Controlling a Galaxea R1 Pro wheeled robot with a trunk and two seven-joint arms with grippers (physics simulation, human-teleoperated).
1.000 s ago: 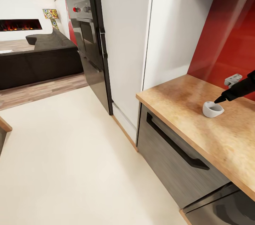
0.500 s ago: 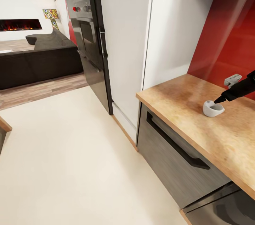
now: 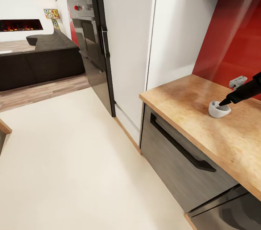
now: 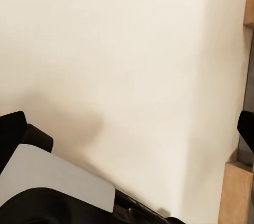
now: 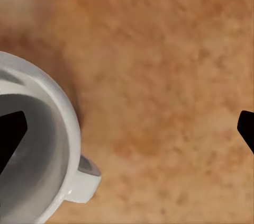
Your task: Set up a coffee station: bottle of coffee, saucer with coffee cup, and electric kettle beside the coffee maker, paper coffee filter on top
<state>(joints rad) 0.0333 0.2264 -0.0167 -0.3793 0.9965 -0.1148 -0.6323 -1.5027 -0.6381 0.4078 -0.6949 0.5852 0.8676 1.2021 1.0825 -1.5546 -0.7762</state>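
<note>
My right arm reaches in over the speckled brown wooden counter [image 3: 188, 96], and my right fingers [image 3: 222, 101] hang at the rim of the small white ceramic coffee cup [image 3: 219, 109]. In the right wrist view those fingers [image 5: 11, 131] are spread wide: one dark tip sits over the cup's [image 5: 37, 150] hollow, the other well off to the side above bare wood, so nothing is gripped. The cup stands upright on the counter, its handle [image 5: 84, 179] sticking out from the wall, near the glossy red backsplash [image 3: 235, 38]. My left fingers [image 4: 246, 128] are spread too, holding nothing, pointed at the cream floor [image 4: 132, 75]. A dark grey drawer front [image 3: 177, 161] sits below the counter.
</note>
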